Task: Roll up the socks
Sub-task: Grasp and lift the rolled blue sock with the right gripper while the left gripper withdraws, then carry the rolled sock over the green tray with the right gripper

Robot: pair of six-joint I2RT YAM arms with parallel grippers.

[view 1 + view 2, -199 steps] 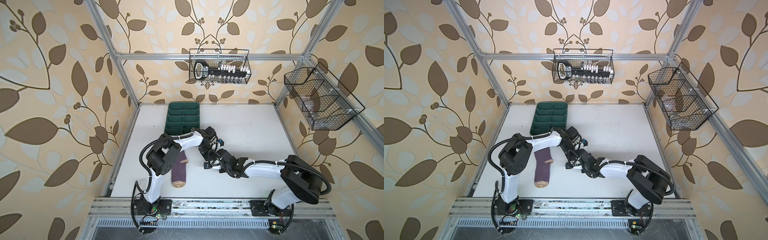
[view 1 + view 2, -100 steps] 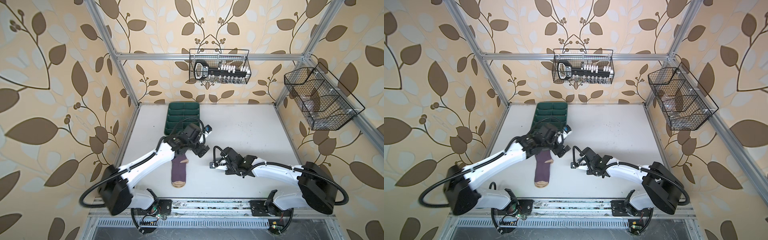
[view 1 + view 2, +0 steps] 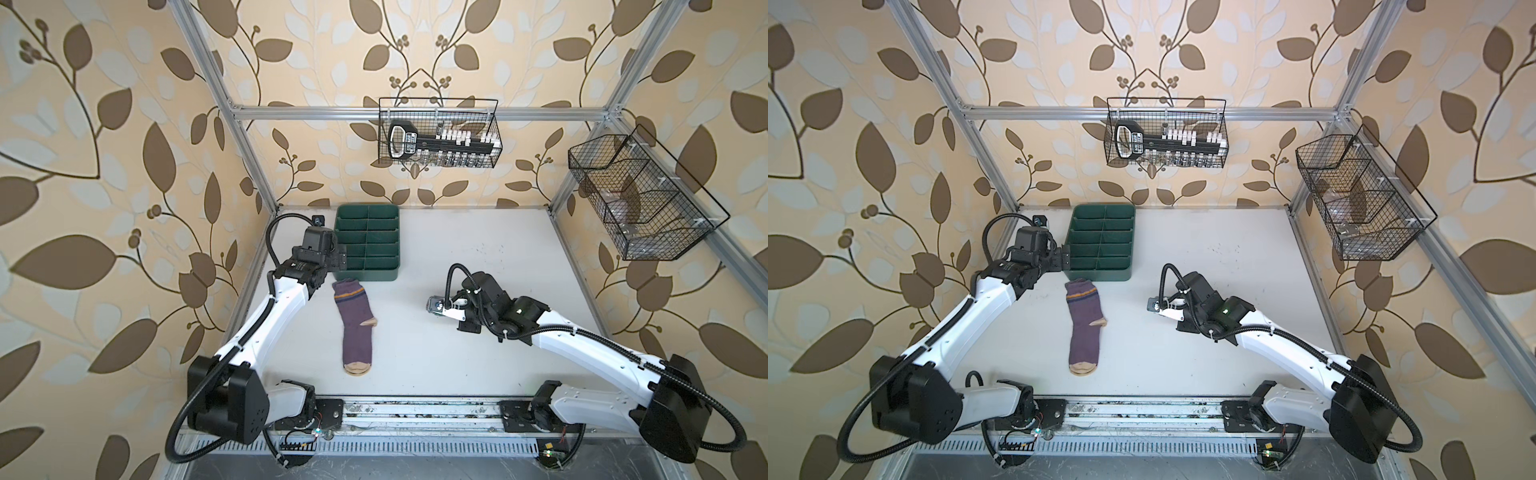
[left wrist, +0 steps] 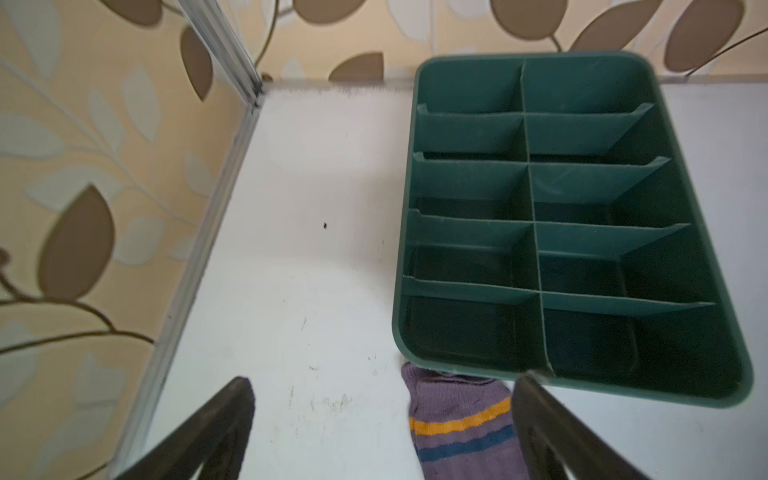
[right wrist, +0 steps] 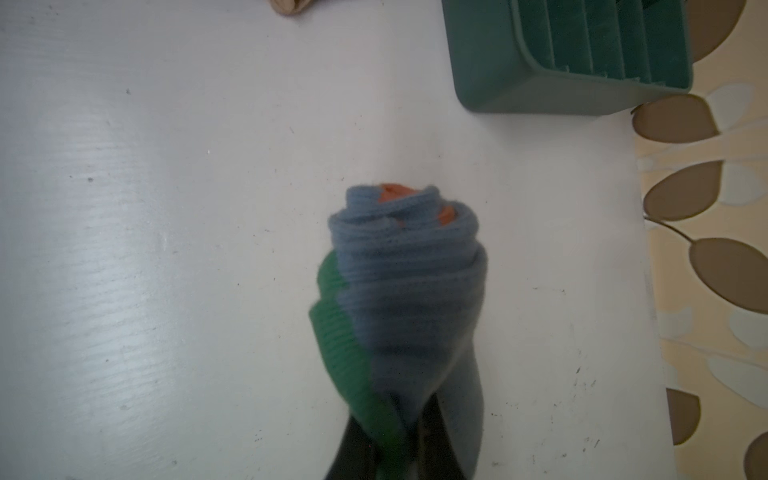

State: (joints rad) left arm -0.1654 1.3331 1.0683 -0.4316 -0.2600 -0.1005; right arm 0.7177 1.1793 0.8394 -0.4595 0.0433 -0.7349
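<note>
left tool (image 4: 382, 382) apart | right tool (image 5: 395, 449) clamps rolled grey-blue sock (image 5: 411, 282) | purple sock (image 3: 355, 328) flat | basket label (image 3: 409, 141) unreadable

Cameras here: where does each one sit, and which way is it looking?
Top views: high above the front, looking down at the table; left arm and right arm show.
Left wrist: on the left arm, facing the green tray and purple sock; the open left gripper shows.
Right wrist: on the right arm, facing the rolled grey-blue sock pinched in the right gripper.
Shared: the tray appears in every view.
</note>
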